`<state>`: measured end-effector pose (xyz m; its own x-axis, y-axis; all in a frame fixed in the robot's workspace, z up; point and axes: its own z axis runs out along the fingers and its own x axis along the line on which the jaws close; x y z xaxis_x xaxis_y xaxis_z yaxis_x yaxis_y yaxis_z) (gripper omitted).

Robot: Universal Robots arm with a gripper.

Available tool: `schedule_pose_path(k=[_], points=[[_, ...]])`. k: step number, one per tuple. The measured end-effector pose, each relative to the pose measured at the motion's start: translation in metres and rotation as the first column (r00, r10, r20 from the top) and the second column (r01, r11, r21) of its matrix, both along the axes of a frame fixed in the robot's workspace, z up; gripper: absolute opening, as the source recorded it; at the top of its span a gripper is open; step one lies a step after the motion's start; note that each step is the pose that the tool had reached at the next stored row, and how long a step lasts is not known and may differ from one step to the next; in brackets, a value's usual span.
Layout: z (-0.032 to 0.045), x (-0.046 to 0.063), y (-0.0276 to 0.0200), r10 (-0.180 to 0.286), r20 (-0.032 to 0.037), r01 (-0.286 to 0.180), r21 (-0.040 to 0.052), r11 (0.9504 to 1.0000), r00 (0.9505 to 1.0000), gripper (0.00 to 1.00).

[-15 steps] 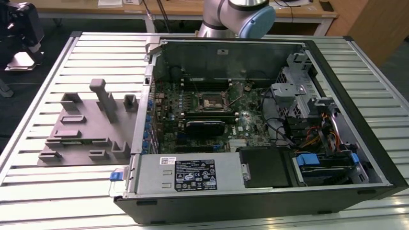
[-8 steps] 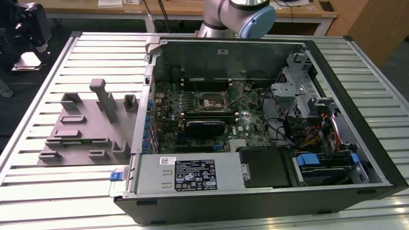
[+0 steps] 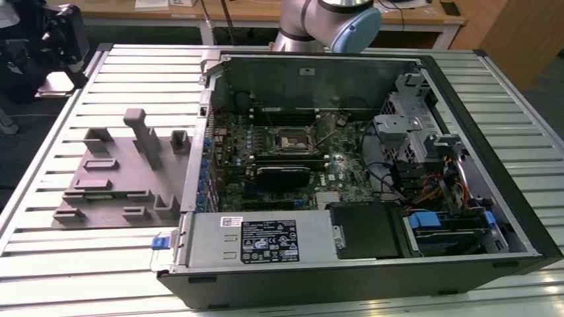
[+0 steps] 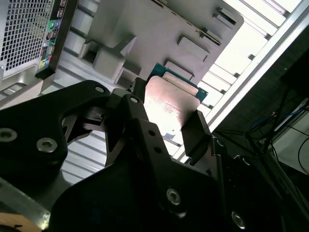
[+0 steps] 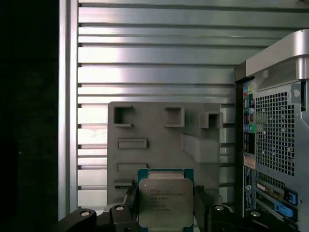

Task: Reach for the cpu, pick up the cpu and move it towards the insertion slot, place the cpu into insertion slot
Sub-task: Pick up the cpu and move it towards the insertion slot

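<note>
The cpu [image 5: 165,202], a flat square chip with a silvery top and a green rim, sits between my gripper's [image 5: 165,209] two black fingers [image 5: 130,205], which are shut on its edges. In the second wrist view the cpu [image 4: 170,101] shows its shiny top between the same fingers [image 4: 194,131]. It hangs above the grey fixture block [image 5: 159,137], clear of its recesses. In the exterior view the insertion slot [image 3: 288,140], a square socket with a metal frame, lies in the middle of the motherboard inside the open computer case [image 3: 520,218].
The grey fixture block [image 3: 123,175] lies on the slatted metal table [image 3: 53,264] at the exterior view's left of the case. The case's rear panel [image 5: 275,125] stands close beside the block. The arm [image 3: 328,20] rises behind the case.
</note>
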<state>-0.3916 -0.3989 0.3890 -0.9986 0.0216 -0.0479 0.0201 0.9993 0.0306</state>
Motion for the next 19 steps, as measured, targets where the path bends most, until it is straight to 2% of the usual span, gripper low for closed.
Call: schedule_pose_path(k=[19], points=[[0.0,0.045,0.0,0.0,-0.0007,0.0,0.0,1.0,1.0,0.54]])
